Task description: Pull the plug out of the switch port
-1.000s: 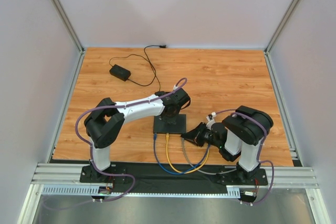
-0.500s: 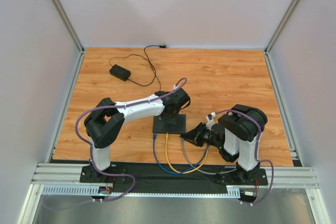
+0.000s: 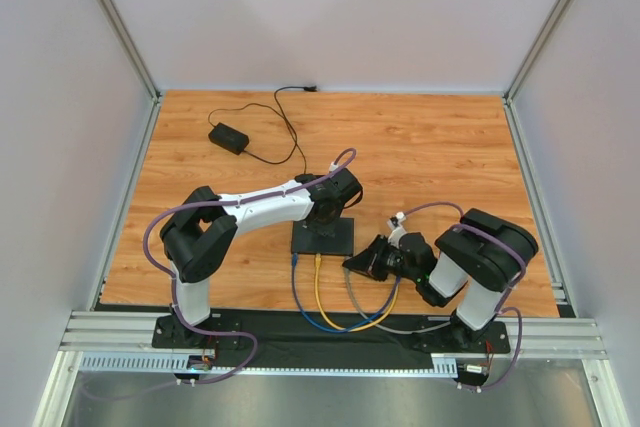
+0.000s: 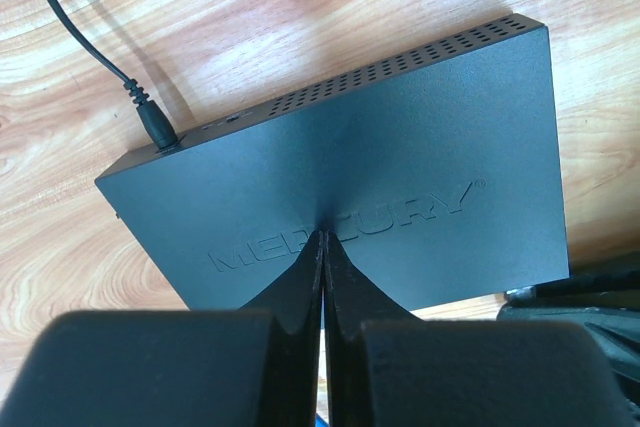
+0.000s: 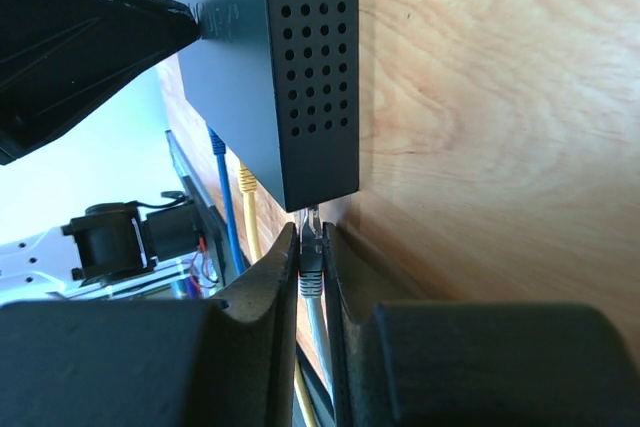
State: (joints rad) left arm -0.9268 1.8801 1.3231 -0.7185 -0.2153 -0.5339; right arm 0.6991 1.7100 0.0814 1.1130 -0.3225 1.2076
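Note:
The black switch [image 3: 323, 238] lies flat in the middle of the table, its port edge facing the arms. My left gripper [image 3: 322, 219] is shut and empty, its tips [image 4: 322, 237] pressed on the switch's top [image 4: 400, 137]. My right gripper [image 3: 353, 263] lies low at the switch's near right corner. In the right wrist view it [image 5: 311, 232] is shut on the grey cable's plug [image 5: 312, 272]. The plug's clear tip sits right at the port edge of the switch [image 5: 300, 67]; I cannot tell if it is still inside.
A blue cable [image 3: 300, 292] and a yellow cable [image 3: 320, 292] run from the switch's ports to the near edge, beside the grey cable [image 3: 352, 295]. A power lead [image 4: 150, 122] enters the switch's far side from the small black adapter [image 3: 229, 137] at the back left.
My right arm's elbow has swung to the right and down, while its gripper stays by the switch's near right corner. The left arm and the switch have not moved.

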